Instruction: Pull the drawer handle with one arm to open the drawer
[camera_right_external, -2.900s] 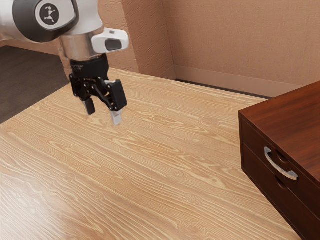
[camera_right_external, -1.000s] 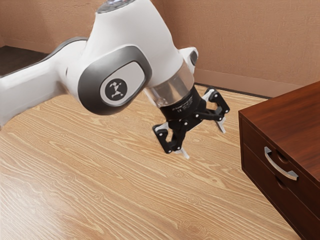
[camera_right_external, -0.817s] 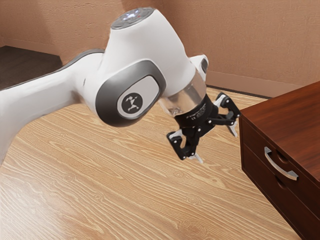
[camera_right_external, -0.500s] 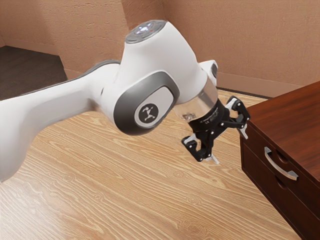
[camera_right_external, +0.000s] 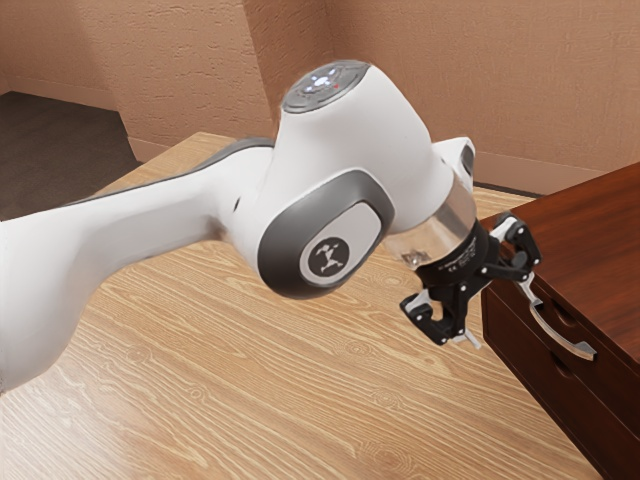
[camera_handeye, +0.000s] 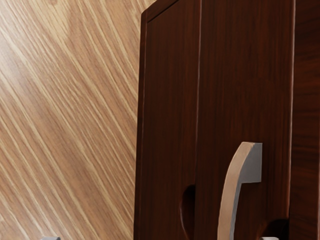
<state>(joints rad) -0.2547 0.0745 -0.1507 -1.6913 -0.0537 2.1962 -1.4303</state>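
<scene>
A dark red-brown wooden cabinet (camera_right_external: 585, 225) stands at the exterior view's right, with its top drawer front (camera_right_external: 512, 292) flush with the body. A curved silver handle (camera_right_external: 562, 338) is mounted on that front. My black gripper (camera_right_external: 498, 316) is open and tilted sideways, right in front of the drawer; one finger reaches the handle's upper end, the other hangs lower over the table. In the wrist view the handle (camera_handeye: 236, 190) is close ahead on the dark drawer front (camera_handeye: 167, 125). Nothing is held.
The light wooden table (camera_right_external: 250, 380) stretches wide to the exterior view's left of the cabinet. My big white arm (camera_right_external: 330, 210) spans the view from the left. A brown wall (camera_right_external: 520, 70) runs behind the table.
My arm has swung from the table's middle toward the exterior view's right, bringing the open gripper up to the drawer front. The hand has tilted sideways. The drawer has not moved.
</scene>
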